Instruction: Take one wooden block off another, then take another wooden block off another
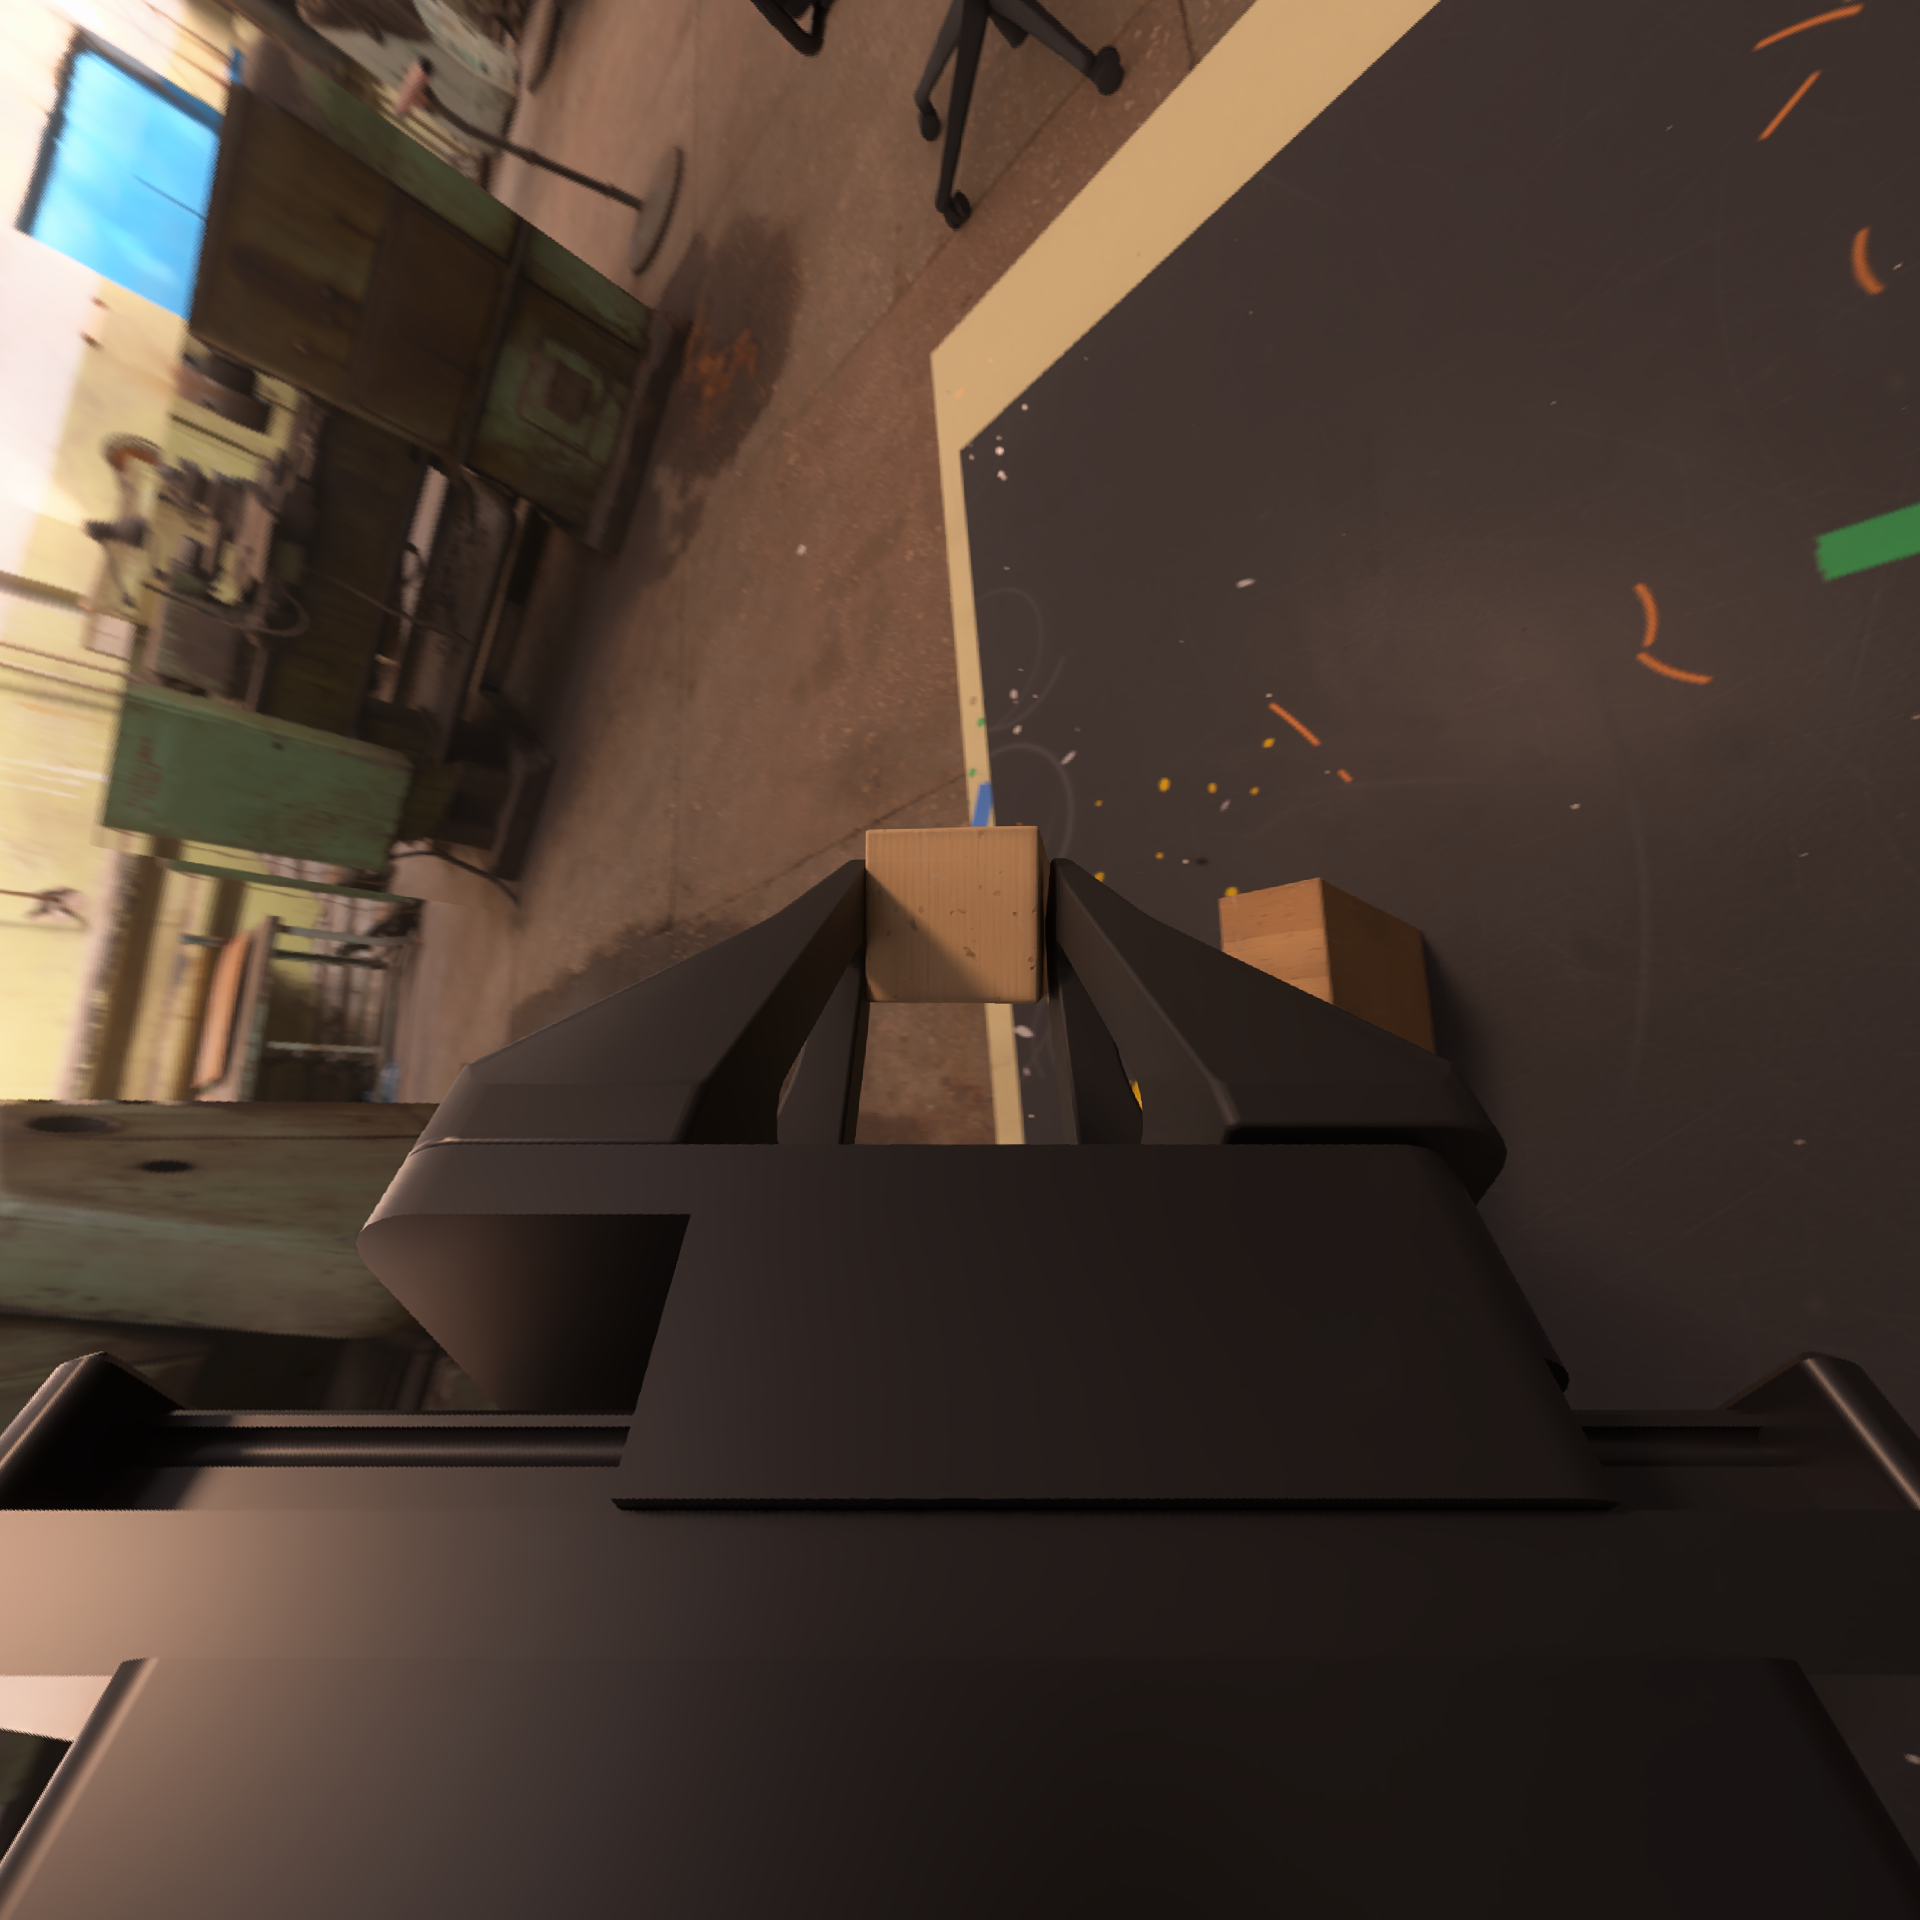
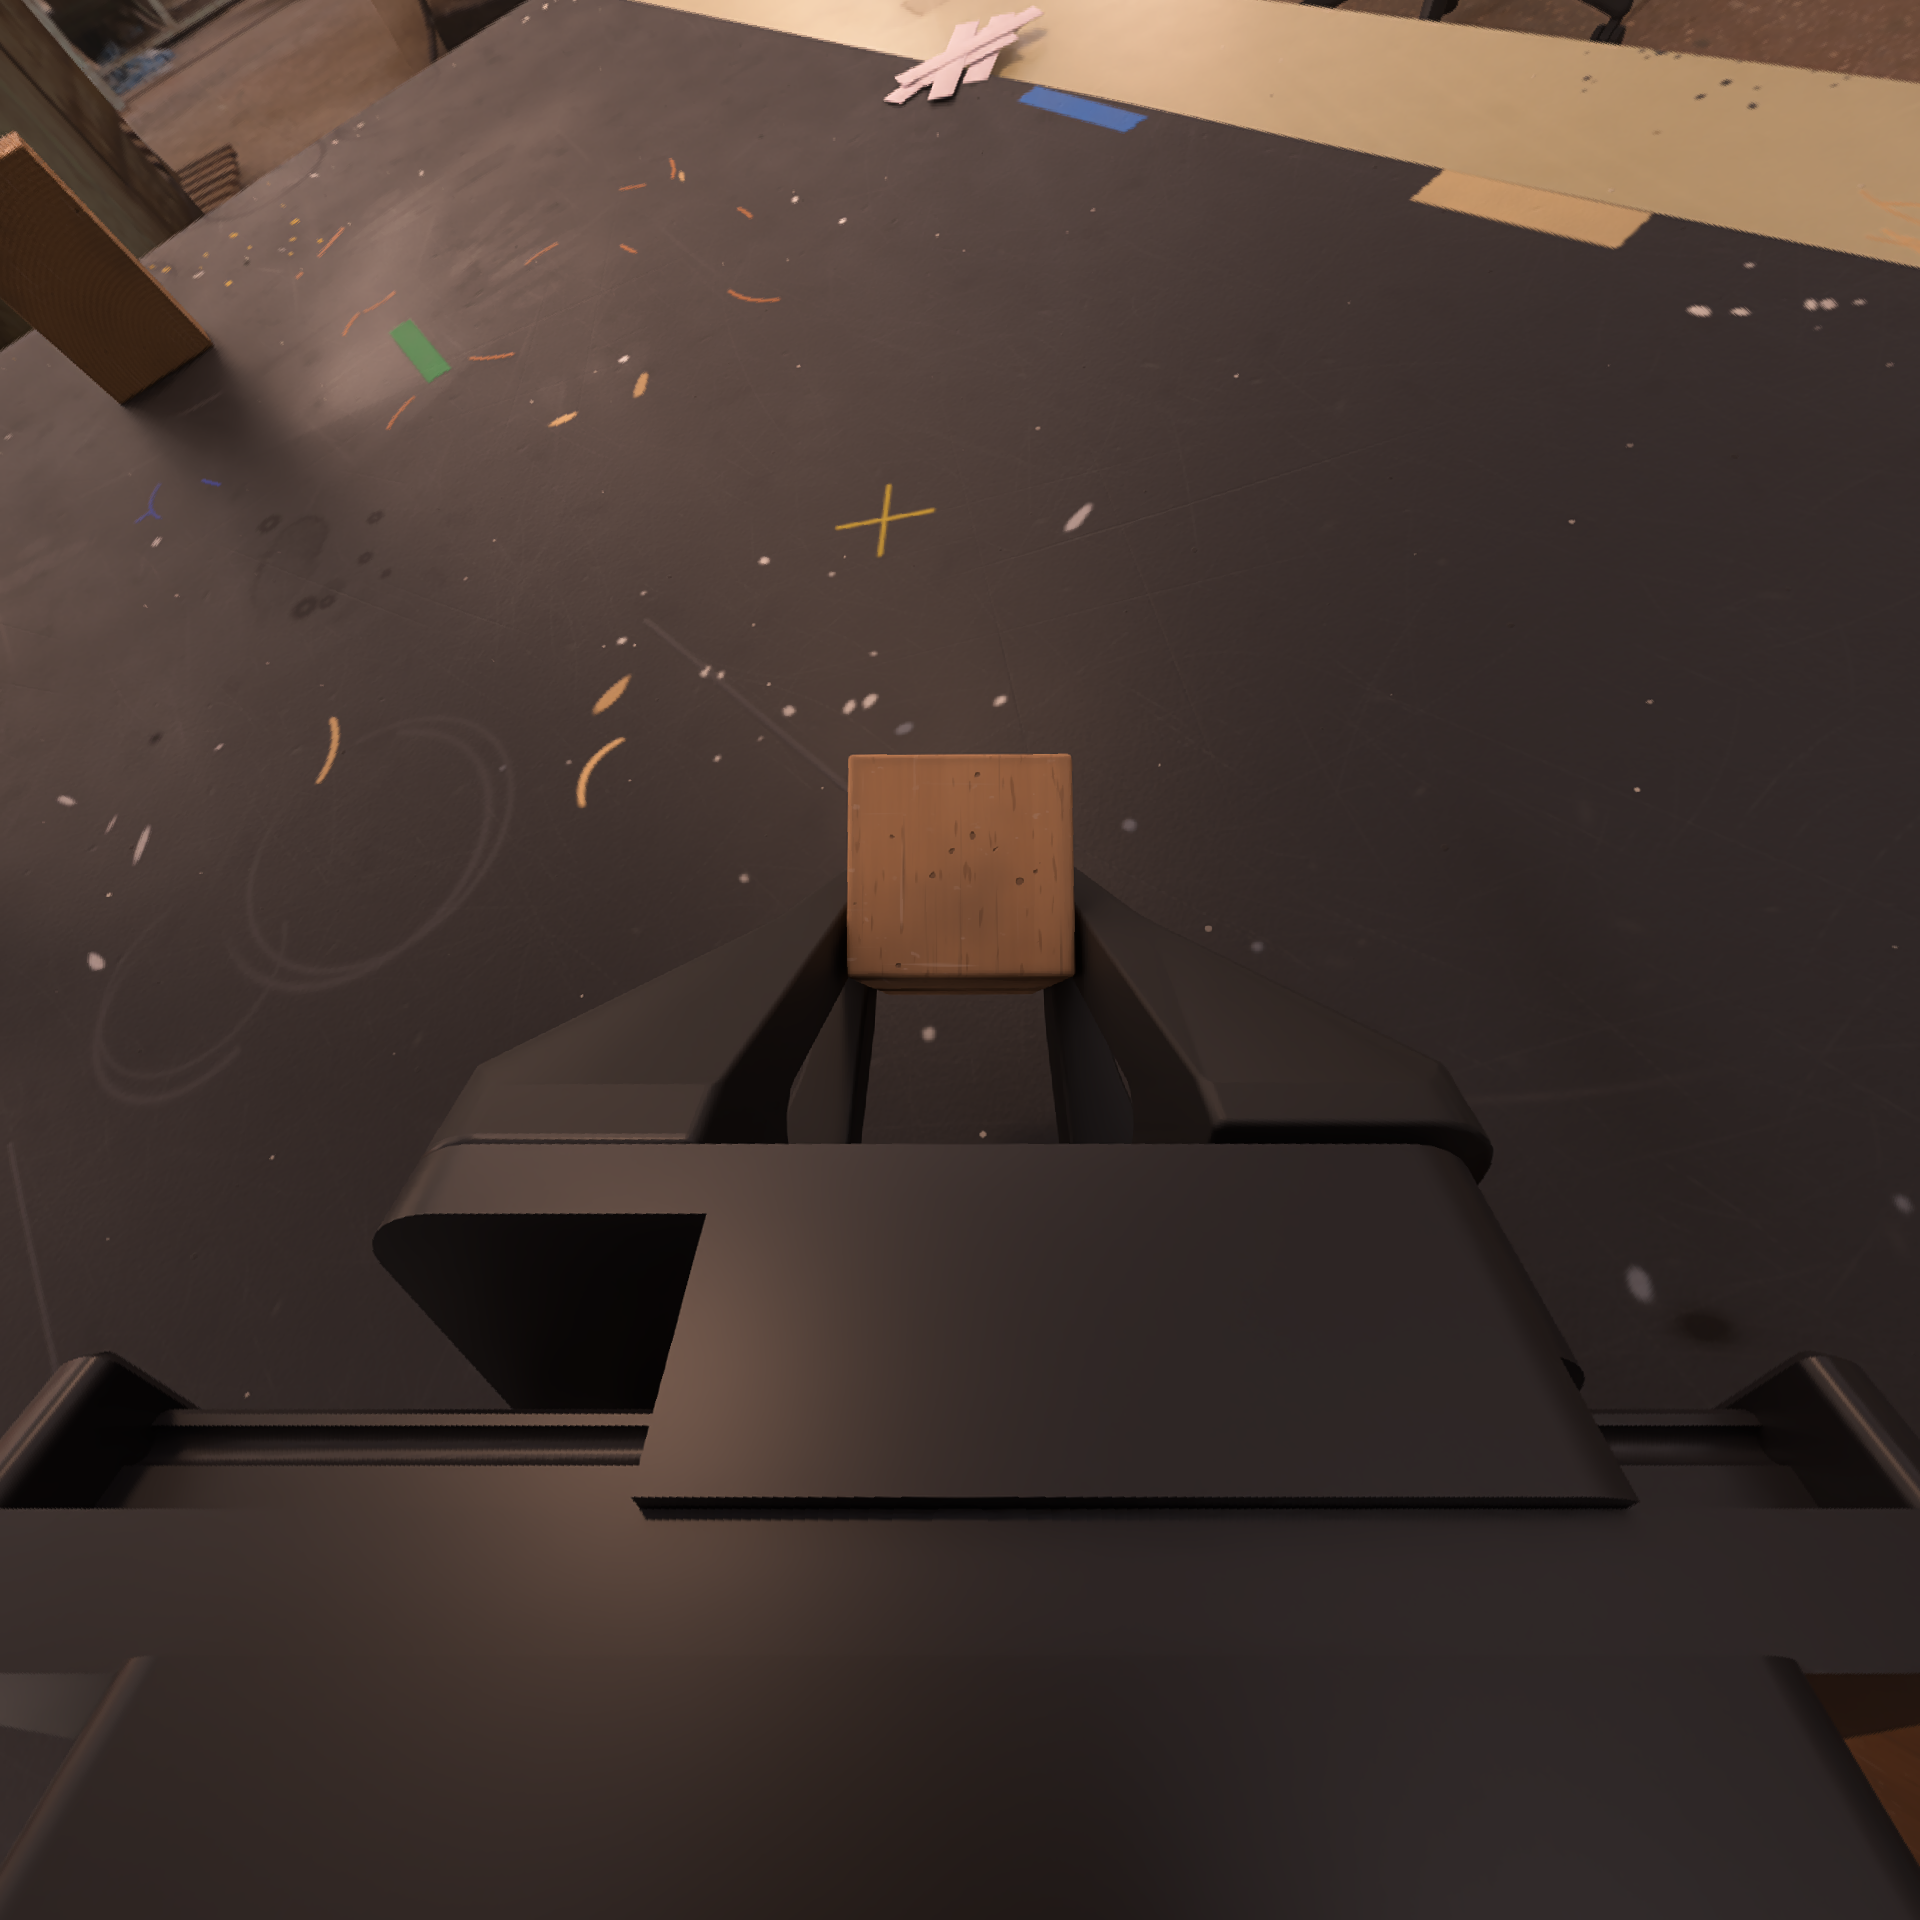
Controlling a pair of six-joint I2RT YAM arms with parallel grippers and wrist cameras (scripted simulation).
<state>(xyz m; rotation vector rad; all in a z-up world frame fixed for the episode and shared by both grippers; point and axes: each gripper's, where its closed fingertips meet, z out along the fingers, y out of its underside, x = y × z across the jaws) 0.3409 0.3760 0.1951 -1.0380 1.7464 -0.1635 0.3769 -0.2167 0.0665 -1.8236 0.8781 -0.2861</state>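
Note:
In the left wrist view my left gripper [image 1: 954, 935] is shut on a pale wooden block [image 1: 952, 914], held in the air by the table's left edge. A second wooden block [image 1: 1340, 956] stands on the dark table [image 1: 1455, 520] just right of it, partly hidden by my finger. In the right wrist view my right gripper [image 2: 960, 925] is shut on a brown wooden block [image 2: 959, 868], held above the table [image 2: 1351, 623]. Another wooden block [image 2: 83, 270] stands at the far left edge of that view.
The table has a cream border [image 1: 1039, 291] [image 2: 1455, 94]; beyond it lies the floor with an office chair base [image 1: 987, 94] and green workshop machines [image 1: 416, 364]. Tape patches, green [image 2: 419, 349] and blue [image 2: 1081, 108], and a yellow cross [image 2: 883, 517] mark the tabletop.

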